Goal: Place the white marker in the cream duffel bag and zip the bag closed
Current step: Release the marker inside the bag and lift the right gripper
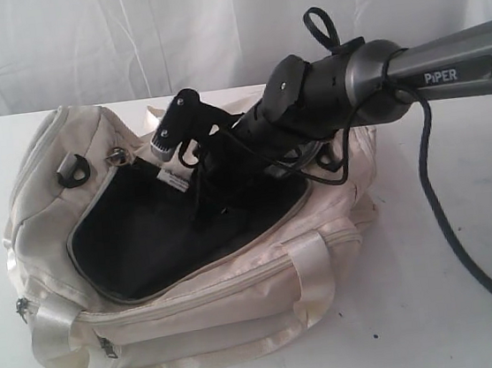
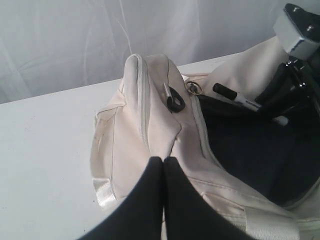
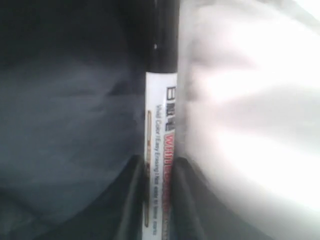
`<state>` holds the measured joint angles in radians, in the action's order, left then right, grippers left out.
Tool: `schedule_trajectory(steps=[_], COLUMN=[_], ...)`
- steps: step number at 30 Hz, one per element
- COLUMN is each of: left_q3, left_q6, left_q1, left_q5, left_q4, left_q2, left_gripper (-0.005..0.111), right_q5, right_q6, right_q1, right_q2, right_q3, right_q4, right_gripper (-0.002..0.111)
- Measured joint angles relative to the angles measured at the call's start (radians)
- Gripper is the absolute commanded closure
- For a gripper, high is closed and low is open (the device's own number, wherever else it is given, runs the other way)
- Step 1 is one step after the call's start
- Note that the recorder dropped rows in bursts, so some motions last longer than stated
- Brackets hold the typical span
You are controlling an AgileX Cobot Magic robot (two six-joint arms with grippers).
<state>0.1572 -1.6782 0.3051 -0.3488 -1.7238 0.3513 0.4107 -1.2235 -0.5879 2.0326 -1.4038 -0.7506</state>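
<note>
- Cream duffel bag (image 1: 239, 282): lies on white table (image 1: 473, 300). Main zip is open and dark lining (image 1: 172, 237) is exposed. Front pocket zip (image 1: 222, 283) appears closed.
- R gripper (image 3: 159, 162): arm comes in from the R side, w/ gripper over the bag's open mouth. Jaws are narrow, w/ both fingers against the barrel of the white marker (image 2: 244, 102).
- Marker: clamped between the R fingers, w/ a black end projecting past the fingertips. It is over the dark lining, w/ that end toward the metal ring (image 2: 194, 89). Contact w/ lining cannot be told.
- L gripper (image 2: 163, 161): fingers are pressed together, nothing seen between them. Bag's end panel lies just beyond the tips; contact w/ fabric cannot be told. Not seen in the exterior view.
</note>
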Motion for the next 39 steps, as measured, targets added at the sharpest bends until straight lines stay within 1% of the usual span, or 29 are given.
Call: schedule_trajectory(steps=[6, 8, 13, 16, 18, 21, 24, 26, 32, 34, 37, 39], left_q3=[0.000, 0.000, 0.000, 0.000, 0.000, 0.000, 0.000, 0.000, 0.000, 0.000, 0.000, 0.000], left_q6=[0.000, 0.000, 0.000, 0.000, 0.000, 0.000, 0.000, 0.000, 0.000, 0.000, 0.000, 0.000], left_q1=[0.000, 0.000, 0.000, 0.000, 0.000, 0.000, 0.000, 0.000, 0.000, 0.000, 0.000, 0.000], left_q5=[0.000, 0.000, 0.000, 0.000, 0.000, 0.000, -0.002, -0.002, -0.002, 0.000, 0.011, 0.043], left_q4=[0.000, 0.000, 0.000, 0.000, 0.000, 0.000, 0.000, 0.000, 0.000, 0.000, 0.000, 0.000], left_q2=[0.000, 0.000, 0.000, 0.000, 0.000, 0.000, 0.000, 0.000, 0.000, 0.000, 0.000, 0.000], left_gripper=[0.107, 0.107, 0.107, 0.107, 0.107, 0.107, 0.107, 0.107, 0.107, 0.107, 0.107, 0.107], right_q5=[-0.026, -0.026, -0.005, 0.020, 0.015, -0.045, -0.106, -0.118, -0.039, -0.021, -0.004, 0.024], right_q6=[0.090, 0.111, 0.122, 0.142, 0.217, 0.470, 0.717, 0.813, 0.986, 1.014, 1.050, 1.062], right_q1=[0.000, 0.000, 0.000, 0.000, 0.000, 0.004, 0.033, 0.068, 0.170, 0.205, 0.226, 0.228], right_q2=[0.000, 0.000, 0.000, -0.013, -0.043, -0.096, -0.129, -0.131, -0.102, -0.097, -0.085, -0.056], right_q3=[0.000, 0.000, 0.000, 0.000, 0.000, 0.000, 0.000, 0.000, 0.000, 0.000, 0.000, 0.000], right_q4=[-0.009, -0.009, -0.009, -0.011, -0.011, -0.009, -0.009, -0.009, -0.009, -0.007, -0.003, -0.018], right_gripper=[0.083, 0.080, 0.067, 0.067, 0.067, 0.067, 0.064, 0.062, 0.056, 0.056, 0.056, 0.056])
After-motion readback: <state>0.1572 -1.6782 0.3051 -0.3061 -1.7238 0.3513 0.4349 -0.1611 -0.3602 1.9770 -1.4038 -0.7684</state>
